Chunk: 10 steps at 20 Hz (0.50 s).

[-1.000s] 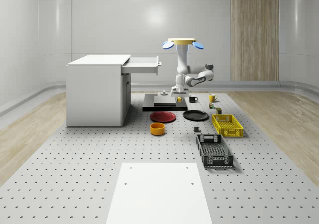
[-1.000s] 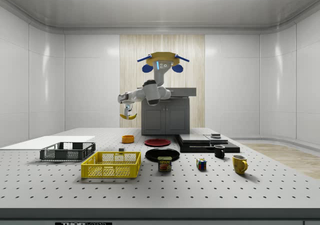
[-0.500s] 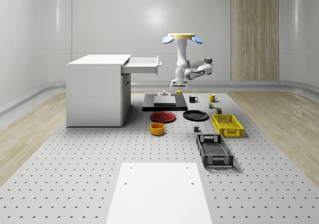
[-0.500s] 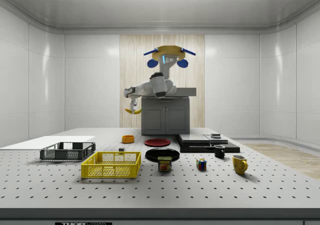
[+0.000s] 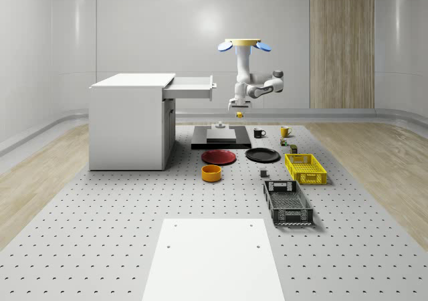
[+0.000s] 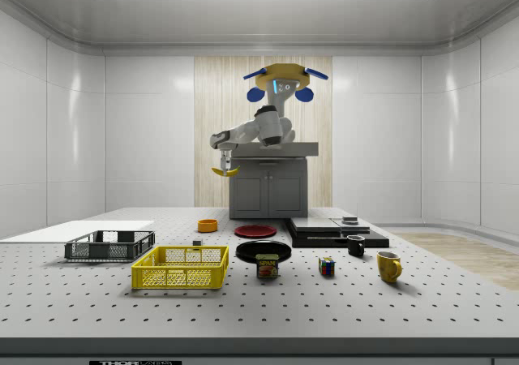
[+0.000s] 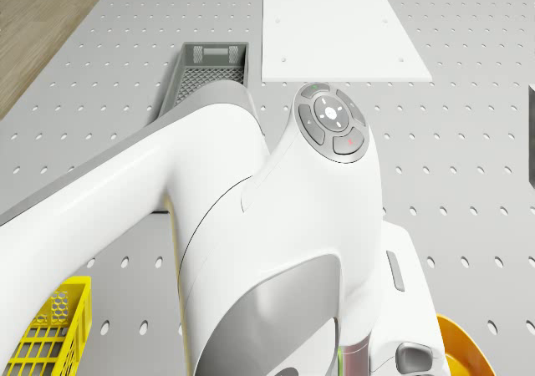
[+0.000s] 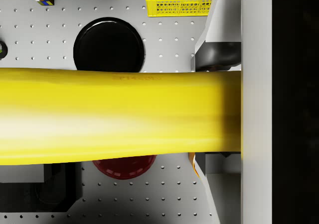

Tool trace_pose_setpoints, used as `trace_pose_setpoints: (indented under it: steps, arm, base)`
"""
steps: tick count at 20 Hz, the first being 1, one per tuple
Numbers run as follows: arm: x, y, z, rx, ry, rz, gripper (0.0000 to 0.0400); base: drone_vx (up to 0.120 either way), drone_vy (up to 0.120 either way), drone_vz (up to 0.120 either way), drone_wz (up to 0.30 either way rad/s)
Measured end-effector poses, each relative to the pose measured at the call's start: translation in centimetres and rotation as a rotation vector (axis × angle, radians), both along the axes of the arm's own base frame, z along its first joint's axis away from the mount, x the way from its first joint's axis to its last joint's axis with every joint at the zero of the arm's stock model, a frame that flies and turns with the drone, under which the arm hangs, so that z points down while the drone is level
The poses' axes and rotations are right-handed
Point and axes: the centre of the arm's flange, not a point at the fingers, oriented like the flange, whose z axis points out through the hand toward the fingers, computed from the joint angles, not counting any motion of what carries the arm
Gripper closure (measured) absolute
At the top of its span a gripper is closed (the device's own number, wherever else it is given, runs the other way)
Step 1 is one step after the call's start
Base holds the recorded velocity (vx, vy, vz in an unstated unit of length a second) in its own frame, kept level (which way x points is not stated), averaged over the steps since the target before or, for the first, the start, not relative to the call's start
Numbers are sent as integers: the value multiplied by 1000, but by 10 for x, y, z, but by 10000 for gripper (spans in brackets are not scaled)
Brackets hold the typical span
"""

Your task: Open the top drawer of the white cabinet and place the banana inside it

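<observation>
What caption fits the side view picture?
Hovering drone carries a banana in its gripper above the table, near the cabinet.

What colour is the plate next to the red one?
Black. The plate shows best in the whole-scene view, beside the red plate.

"SPAM" reads on the small can (image 6: 267, 265) on the table.

The drone (image 5: 244, 45) is seen hovering above the far part of the bench (image 5: 100, 234), at 3 o'clock of the white cabinet (image 5: 130, 124), whose top drawer (image 5: 192, 87) is pulled open. The arm is folded beneath the drone, and the hand (image 5: 238, 108) is pointed downward with the banana (image 5: 239, 114) held in it, nearer the camera than the black slab (image 5: 221, 139). The red plate (image 5: 219, 157) lies at 6 o'clock of that slab.
</observation>
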Motion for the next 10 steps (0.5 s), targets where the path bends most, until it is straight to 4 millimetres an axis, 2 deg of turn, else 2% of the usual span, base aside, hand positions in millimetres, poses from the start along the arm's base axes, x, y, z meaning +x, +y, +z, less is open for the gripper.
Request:
trace_pose_setpoints:
  steps: [10]
  arm:
    - [0,0,0,0,0,0,200]
  base:
    - [-120,0,120,0]
